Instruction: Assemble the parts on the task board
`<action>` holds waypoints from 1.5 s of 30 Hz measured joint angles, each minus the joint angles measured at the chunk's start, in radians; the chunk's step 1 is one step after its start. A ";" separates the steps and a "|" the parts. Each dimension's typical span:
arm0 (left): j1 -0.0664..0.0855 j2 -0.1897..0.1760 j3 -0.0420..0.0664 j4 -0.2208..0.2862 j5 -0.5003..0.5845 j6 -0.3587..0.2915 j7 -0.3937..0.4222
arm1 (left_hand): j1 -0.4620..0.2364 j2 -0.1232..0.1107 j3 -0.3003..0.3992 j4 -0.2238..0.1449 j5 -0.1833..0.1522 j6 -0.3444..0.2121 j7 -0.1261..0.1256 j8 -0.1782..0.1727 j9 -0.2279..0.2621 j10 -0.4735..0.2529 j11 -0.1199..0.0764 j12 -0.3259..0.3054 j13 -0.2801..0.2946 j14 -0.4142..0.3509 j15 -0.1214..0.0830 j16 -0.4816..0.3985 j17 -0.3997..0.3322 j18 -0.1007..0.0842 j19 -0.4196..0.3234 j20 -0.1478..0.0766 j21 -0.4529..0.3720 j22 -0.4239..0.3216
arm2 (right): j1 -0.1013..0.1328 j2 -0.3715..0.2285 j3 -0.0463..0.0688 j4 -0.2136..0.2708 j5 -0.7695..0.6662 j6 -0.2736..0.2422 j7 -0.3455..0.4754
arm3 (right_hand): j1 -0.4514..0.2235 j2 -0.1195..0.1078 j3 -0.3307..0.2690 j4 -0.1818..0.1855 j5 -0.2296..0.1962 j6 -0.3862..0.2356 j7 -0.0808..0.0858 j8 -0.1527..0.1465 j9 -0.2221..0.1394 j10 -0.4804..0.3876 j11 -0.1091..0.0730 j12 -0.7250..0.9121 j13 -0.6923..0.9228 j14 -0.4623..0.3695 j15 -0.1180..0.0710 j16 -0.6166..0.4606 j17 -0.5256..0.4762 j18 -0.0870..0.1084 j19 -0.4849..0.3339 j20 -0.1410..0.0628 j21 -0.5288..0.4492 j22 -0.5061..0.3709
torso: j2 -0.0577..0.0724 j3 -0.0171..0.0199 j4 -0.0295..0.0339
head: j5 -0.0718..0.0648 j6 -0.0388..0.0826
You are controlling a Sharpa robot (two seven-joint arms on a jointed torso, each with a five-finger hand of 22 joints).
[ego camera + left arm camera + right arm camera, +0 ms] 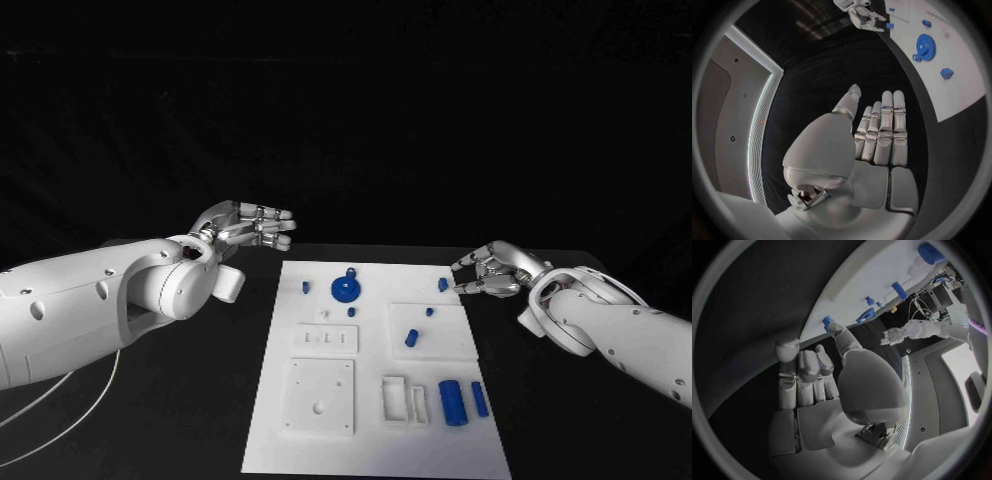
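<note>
L hand (248, 227) empty, fingers loosely spread; R hand (492, 272) curled, empty, beside task board (378, 440).

Matte black counter (173, 420) spans the lower half of the head view. Lying flat on it, centre to lower centre of frame: long white rectangular plastic task board (378, 445). Thin white cable (58, 425) loops across the counter at lower left.

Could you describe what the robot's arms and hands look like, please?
Both arms are smooth white shells with rounded wrist housings and small dark screw holes. The left hand and right hand are silver, many-fingered and segmented, with pale rounded fingertips. Thin white cables loop beside the left arm.
</note>
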 measured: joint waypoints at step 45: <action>0.000 -0.007 0.000 0.007 -0.006 0.002 -0.001 | 0.004 -0.004 0.003 0.003 0.000 0.000 0.000 0.000 0.000 0.000 0.000 0.000 0.000 0.000 0.000 0.000 0.000 0.000 0.000 0.000 0.000 -0.003 | -0.029 0.060 0.000 -0.055 0.031 0.004 0.012 | -0.030 0.020 -0.026 0.038 -0.044 0.002 -0.002 0.000 0.000 0.000 0.000 0.000 0.004 0.000 0.000 0.000 0.009 0.008 0.000 0.000 -0.006 0.000 | -0.001 0.0007 0.0009 | 0.001 -0.008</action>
